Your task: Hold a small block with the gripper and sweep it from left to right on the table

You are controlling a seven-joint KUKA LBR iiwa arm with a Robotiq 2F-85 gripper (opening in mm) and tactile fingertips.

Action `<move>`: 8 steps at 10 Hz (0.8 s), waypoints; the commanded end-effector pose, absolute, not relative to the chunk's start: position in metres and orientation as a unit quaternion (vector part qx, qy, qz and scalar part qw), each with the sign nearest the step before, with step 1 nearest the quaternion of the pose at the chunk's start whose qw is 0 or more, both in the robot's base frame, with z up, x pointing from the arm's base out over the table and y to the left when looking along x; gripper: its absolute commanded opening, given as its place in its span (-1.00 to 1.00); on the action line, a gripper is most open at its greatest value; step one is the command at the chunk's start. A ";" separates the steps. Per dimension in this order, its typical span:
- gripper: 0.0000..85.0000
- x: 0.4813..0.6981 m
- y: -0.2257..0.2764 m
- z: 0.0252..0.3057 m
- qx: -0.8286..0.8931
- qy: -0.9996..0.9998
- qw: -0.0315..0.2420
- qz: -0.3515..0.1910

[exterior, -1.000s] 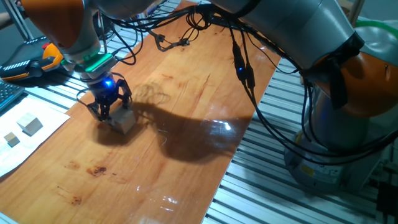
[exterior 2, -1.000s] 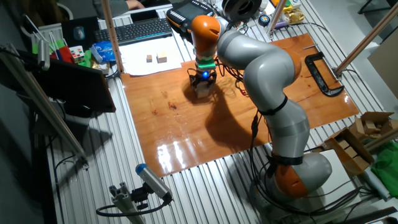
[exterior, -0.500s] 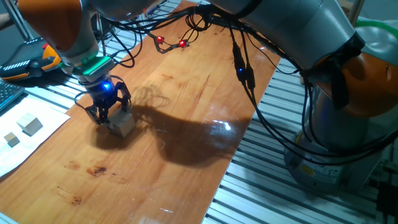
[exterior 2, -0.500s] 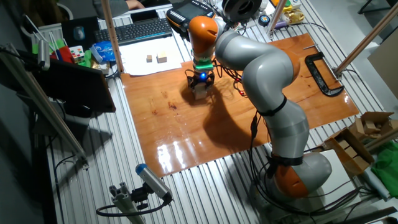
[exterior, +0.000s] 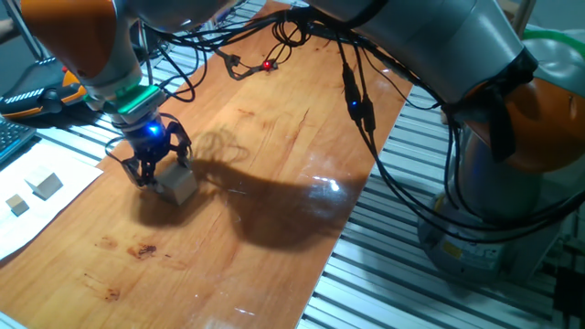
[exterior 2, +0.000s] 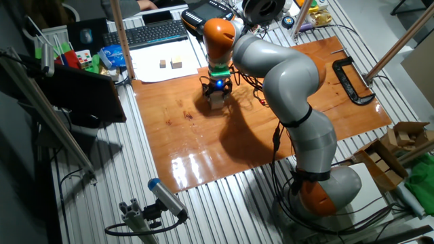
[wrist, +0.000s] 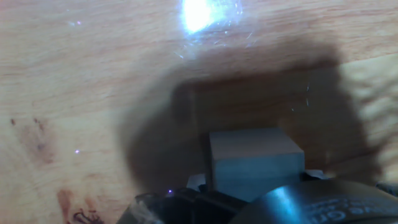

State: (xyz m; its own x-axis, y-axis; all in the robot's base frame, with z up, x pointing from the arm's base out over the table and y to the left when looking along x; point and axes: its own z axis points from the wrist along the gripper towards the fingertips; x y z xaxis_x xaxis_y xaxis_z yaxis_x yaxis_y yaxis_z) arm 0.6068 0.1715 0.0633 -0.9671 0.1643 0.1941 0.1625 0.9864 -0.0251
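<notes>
The small block (exterior: 180,185), a light-tan wooden cube, rests on the glossy reddish-brown table (exterior: 283,128) near its left end. My gripper (exterior: 157,172), a black claw with a blue-green light band, is open over the block. In the other fixed view the gripper (exterior 2: 216,93) stands over the block (exterior 2: 216,102) close to the table's (exterior 2: 285,142) far edge. In the hand view the block (wrist: 255,163) sits between the jaws at the bottom, on the table (wrist: 93,81).
A white sheet (exterior: 37,215) left of the table carries a paler cream cube (exterior: 44,183) and a tiny pale cube (exterior: 16,205). Black cables (exterior: 274,37) lie on the table's far end. A black C-clamp (exterior 2: 349,76) grips the right edge. Ribbed aluminium slats (exterior: 384,274) surround the board.
The gripper, still open over the block, has slid a little to the left across the table, toward the white sheet.
</notes>
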 end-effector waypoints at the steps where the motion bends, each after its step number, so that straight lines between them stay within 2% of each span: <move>1: 0.86 0.607 0.172 0.068 -0.081 -0.992 0.100 0.005; 3: 0.86 0.604 0.171 0.083 -0.078 -0.991 0.107 0.003; 5: 0.85 0.602 0.167 0.100 -0.075 -0.992 0.102 0.001; 8: 0.74 0.609 0.152 0.125 -0.070 -0.994 0.089 -0.006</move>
